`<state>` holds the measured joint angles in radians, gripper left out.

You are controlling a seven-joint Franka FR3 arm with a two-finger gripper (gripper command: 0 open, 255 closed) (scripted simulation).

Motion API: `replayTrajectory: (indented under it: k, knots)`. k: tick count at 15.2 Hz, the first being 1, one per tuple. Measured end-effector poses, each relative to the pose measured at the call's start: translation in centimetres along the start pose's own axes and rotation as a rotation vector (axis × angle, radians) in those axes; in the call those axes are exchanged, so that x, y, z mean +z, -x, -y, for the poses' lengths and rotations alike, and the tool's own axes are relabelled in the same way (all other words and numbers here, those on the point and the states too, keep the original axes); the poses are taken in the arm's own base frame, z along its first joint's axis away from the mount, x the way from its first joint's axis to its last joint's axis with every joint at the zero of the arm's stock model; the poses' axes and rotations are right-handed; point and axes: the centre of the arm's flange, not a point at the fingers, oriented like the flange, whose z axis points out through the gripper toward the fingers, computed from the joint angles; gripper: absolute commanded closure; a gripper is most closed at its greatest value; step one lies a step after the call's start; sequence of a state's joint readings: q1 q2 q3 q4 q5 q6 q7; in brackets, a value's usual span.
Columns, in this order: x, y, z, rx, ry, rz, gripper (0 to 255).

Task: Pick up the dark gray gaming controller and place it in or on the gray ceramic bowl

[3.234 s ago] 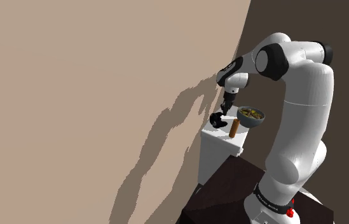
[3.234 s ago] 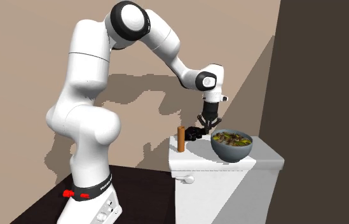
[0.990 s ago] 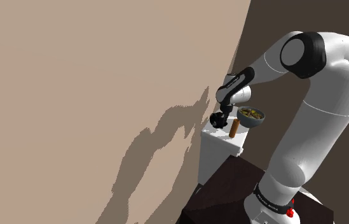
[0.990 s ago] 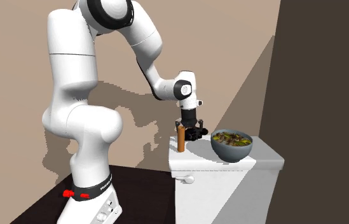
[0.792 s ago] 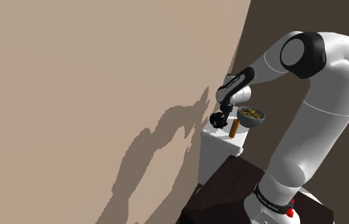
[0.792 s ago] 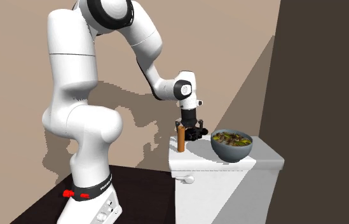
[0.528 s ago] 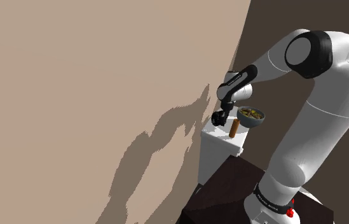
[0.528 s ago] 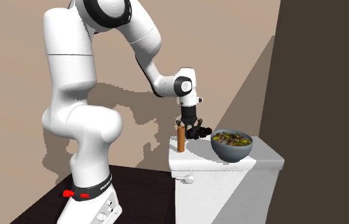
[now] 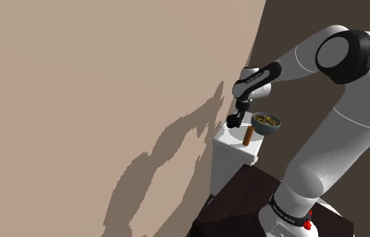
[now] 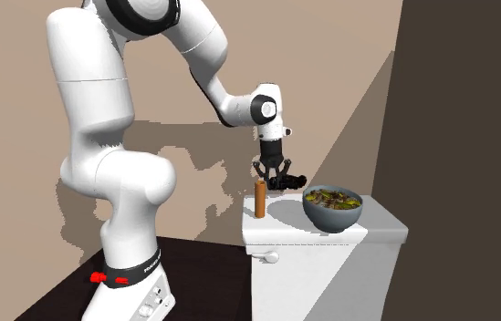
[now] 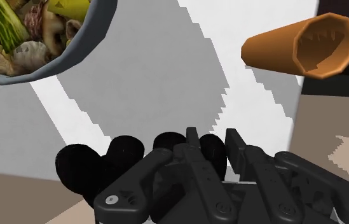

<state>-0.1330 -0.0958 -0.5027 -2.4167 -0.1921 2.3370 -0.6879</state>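
Observation:
The dark, nearly black gaming controller (image 10: 287, 181) hangs a little above the white toilet tank lid (image 10: 376, 219), clasped by my gripper (image 10: 274, 173), which is shut on it. In the wrist view the controller's rounded lobes (image 11: 106, 164) bulge out beside the fingers (image 11: 192, 141). In the shoulder view the controller (image 9: 233, 122) hangs under the gripper (image 9: 236, 117), beside the bowl. The grey bowl (image 10: 332, 212) stands on the lid to the second exterior view's right of the gripper, heaped with food; its rim (image 11: 82, 48) is apart from the controller. The bowl (image 9: 267, 122) sits near the lid's front edge.
A brown upright cylinder (image 10: 260, 198) stands on the tank lid close under the gripper, in the wrist view as an orange-brown tube (image 11: 300, 48). The white tank (image 9: 234, 153) is narrow, with a tan wall behind and dark floor below. My stand (image 9: 251, 202) lies at lower right.
The gripper came down onto the controller, shut on it, and over the last second has lifted it off the tank lid. Bowl and cylinder have not moved.

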Motion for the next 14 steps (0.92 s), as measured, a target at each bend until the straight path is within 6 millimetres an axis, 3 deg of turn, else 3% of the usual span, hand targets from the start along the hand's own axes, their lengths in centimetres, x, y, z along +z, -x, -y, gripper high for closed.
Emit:
replayTrajectory:
  k: [14]
  knots:
    - [-7.4,0.2,-0.5,0.000,0.000,0.000,255]
